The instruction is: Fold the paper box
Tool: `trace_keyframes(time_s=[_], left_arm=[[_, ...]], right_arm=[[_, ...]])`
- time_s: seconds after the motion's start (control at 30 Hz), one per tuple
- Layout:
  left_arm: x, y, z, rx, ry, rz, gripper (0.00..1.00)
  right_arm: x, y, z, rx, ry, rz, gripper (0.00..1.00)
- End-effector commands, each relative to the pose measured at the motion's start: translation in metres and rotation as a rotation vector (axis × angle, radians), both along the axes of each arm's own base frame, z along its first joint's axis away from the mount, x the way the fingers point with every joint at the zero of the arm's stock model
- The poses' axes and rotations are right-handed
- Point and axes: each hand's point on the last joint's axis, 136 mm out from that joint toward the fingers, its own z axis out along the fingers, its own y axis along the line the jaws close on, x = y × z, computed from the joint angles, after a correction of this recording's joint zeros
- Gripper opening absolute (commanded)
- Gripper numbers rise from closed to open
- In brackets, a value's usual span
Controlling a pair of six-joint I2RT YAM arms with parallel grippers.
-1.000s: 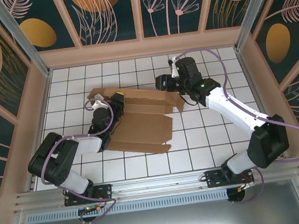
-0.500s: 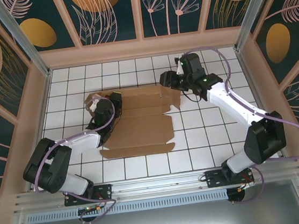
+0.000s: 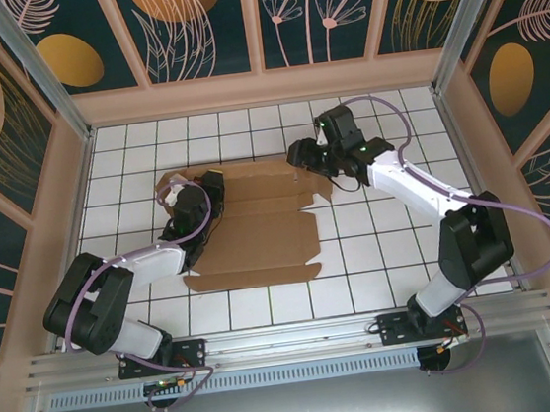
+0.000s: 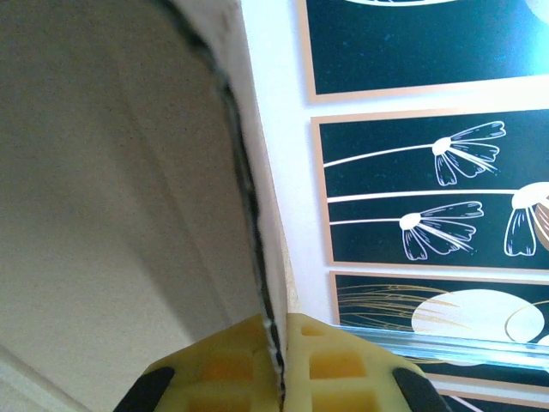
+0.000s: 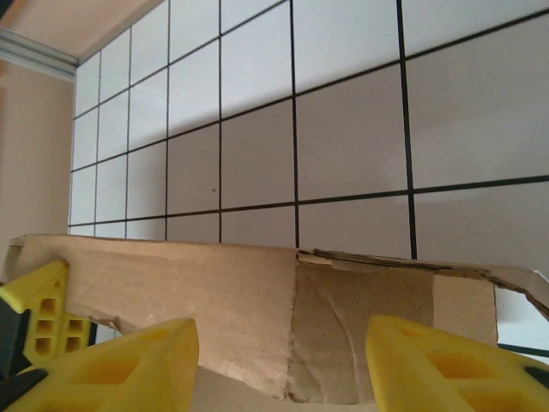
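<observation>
The paper box (image 3: 258, 230) lies as a mostly flat brown cardboard sheet in the middle of the tiled table, with a flap raised at its right end. My left gripper (image 3: 210, 187) is shut on the sheet's far-left edge. In the left wrist view its yellow fingertips (image 4: 249, 356) pinch the thin cardboard edge (image 4: 257, 215). My right gripper (image 3: 299, 158) hovers at the sheet's far-right corner, open. In the right wrist view its gripper (image 5: 283, 365) has its two fingers either side of the raised brown flap (image 5: 257, 296) without touching it.
White tiled table (image 3: 379, 244) runs around the sheet, with free floor to the right and front. Patterned walls (image 3: 254, 19) and metal posts close in the back and sides. The left gripper's yellow finger (image 5: 39, 318) shows at the flap's far end.
The sheet has swung from a slant to lie square with the tiles. My left gripper stayed about where it was. My right gripper lowered slightly at the far-right corner.
</observation>
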Motion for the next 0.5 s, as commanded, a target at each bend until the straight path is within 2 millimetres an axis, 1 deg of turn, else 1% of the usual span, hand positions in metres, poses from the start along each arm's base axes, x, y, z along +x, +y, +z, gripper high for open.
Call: trace_keyframes(time_s=[0.0,0.07,0.17,0.27,0.3,0.37,0.47], left_arm=[[-0.009,0.003,-0.032,0.087,0.093,-0.013,0.05],[-0.010,0.001,-0.033,0.082,0.096,-0.020,0.05],[-0.010,0.001,-0.033,0.081,0.094,-0.024,0.05],[-0.011,0.001,-0.034,0.081,0.096,-0.027,0.03],[-0.011,0.001,-0.033,0.080,0.096,-0.027,0.03],[-0.012,0.000,-0.033,0.081,0.095,-0.031,0.02],[-0.013,0.001,-0.034,0.082,0.094,-0.031,0.01]], right_arm=[[0.000,0.008,-0.010,0.016,0.016,-0.009,0.56],[0.001,0.013,-0.013,0.046,0.023,-0.003,0.56],[0.001,0.028,-0.014,0.124,0.027,0.026,0.56],[-0.001,0.047,-0.005,0.233,0.007,0.080,0.56],[-0.001,0.051,-0.003,0.262,0.002,0.088,0.55],[-0.001,0.054,0.000,0.298,-0.015,0.099,0.53],[-0.001,0.052,-0.005,0.315,-0.019,0.085,0.47]])
